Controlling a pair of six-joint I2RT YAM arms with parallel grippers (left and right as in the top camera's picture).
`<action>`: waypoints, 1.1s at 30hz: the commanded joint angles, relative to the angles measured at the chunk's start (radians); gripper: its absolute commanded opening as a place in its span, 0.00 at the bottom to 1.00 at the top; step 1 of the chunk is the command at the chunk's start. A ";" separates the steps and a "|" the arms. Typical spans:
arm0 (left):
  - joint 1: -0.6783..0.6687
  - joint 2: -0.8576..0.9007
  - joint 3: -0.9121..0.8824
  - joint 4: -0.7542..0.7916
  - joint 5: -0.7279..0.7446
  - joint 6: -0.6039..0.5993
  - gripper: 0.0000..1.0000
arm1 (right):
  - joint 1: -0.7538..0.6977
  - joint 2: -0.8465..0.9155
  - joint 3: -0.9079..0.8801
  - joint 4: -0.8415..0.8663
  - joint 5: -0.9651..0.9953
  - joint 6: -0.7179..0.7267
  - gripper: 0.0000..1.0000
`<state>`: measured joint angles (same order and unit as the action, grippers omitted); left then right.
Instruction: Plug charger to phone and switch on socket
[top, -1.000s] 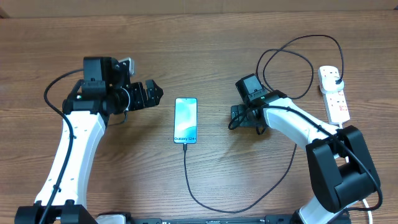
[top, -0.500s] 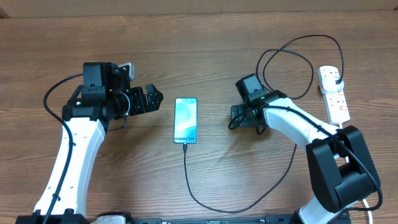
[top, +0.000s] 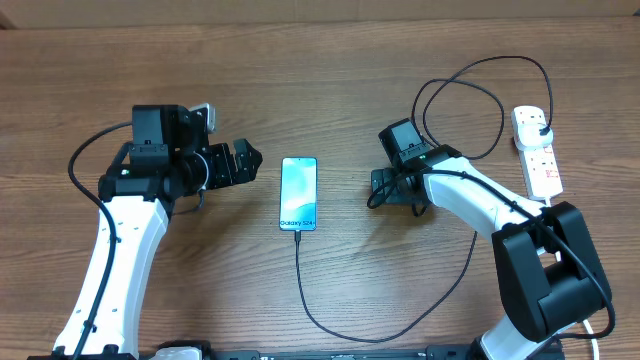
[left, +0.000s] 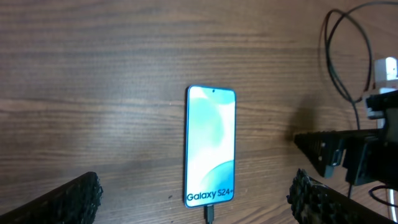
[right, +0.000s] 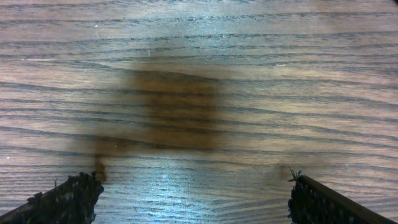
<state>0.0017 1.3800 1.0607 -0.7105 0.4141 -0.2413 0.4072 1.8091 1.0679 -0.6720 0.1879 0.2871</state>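
Observation:
The phone (top: 299, 193) lies flat at the table's middle, its teal screen up and its "Galaxy" text at the near end (left: 210, 146). The charger (top: 300, 280) has its tip in the phone's near end (left: 210, 215). Its thin black cable loops along the front of the table and up the right side to a black plug in the socket (top: 537, 152), a white strip at the far right. My left gripper (top: 252, 163) is open, just left of the phone and not touching it (left: 196, 193). My right gripper (top: 378, 190) is open over bare wood right of the phone (right: 193, 190).
Loose coils of the black cable (top: 470, 100) lie behind my right arm, near the strip. In the left wrist view, my right gripper's black fingers (left: 329, 152) show beyond the phone. The wooden table (top: 330, 80) runs on behind the phone.
My left arm has drawn back slightly toward the front of the table. The phone, the cable and my right arm have not moved.

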 joint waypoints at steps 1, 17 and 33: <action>0.004 -0.023 -0.032 -0.002 -0.009 0.002 1.00 | -0.001 -0.014 0.018 0.005 0.010 -0.004 1.00; -0.045 -0.196 -0.493 0.655 -0.030 0.026 0.99 | -0.001 -0.014 0.018 0.005 0.010 -0.004 1.00; -0.061 -0.477 -0.946 1.196 -0.156 0.043 1.00 | -0.001 -0.014 0.018 0.005 0.010 -0.004 1.00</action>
<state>-0.0586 0.9455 0.1566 0.4587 0.3161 -0.2253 0.4072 1.8091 1.0679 -0.6724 0.1879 0.2874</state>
